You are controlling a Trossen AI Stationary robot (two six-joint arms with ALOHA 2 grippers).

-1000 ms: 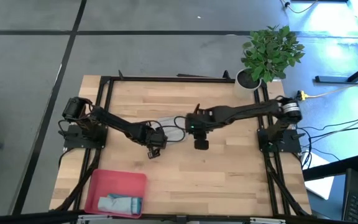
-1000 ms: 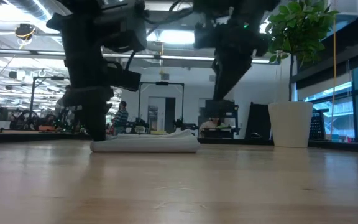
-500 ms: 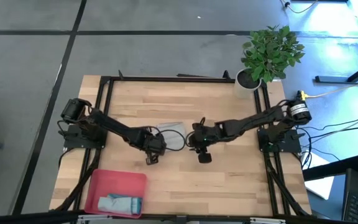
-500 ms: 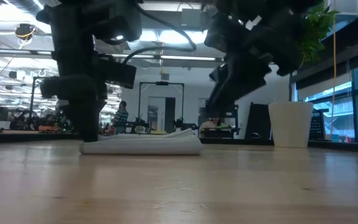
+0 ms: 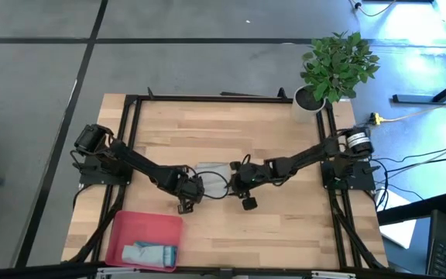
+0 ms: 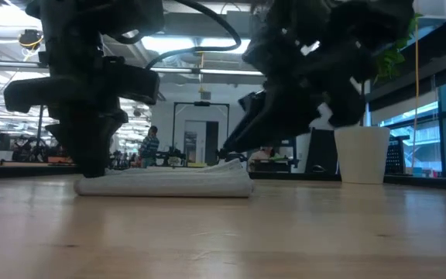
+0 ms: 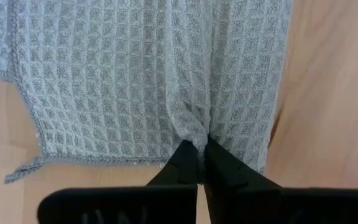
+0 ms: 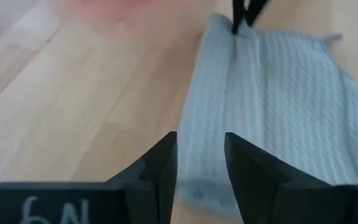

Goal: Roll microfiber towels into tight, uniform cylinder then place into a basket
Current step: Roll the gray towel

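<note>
A light grey towel (image 5: 212, 171) lies flat and partly folded on the table's middle; it also shows in the low view (image 6: 165, 183). My left gripper (image 7: 199, 148) is shut on its left end (image 5: 197, 178). My right gripper (image 8: 201, 152) is open and tipped down over the towel's right end (image 5: 232, 173). A pink-red tray (image 5: 134, 225) stands at the near left, with a rolled pale blue towel (image 5: 150, 253) in it. My left gripper pinches the grey towel's edge (image 7: 194, 138) between its two fingertips, slanting down from the table's left. The cloth bunches into a small fold at the tips. The towel lies on the table, its far corner (image 7: 17, 174) flat. My right gripper's fingers (image 8: 163, 165) do not touch the towel.
A white pot with a green plant (image 5: 333, 71) stands at the table's far right corner. Black frame rails (image 5: 134, 116) run along the table's left, right and far sides. Bare wood (image 5: 285, 232) lies toward the near right.
My left gripper has gone toward the table's near left, dragging the grey towel along the table; the towel now lies longer and flatter. My right gripper has come down and toward the near edge, tipping over the towel's right end.
</note>
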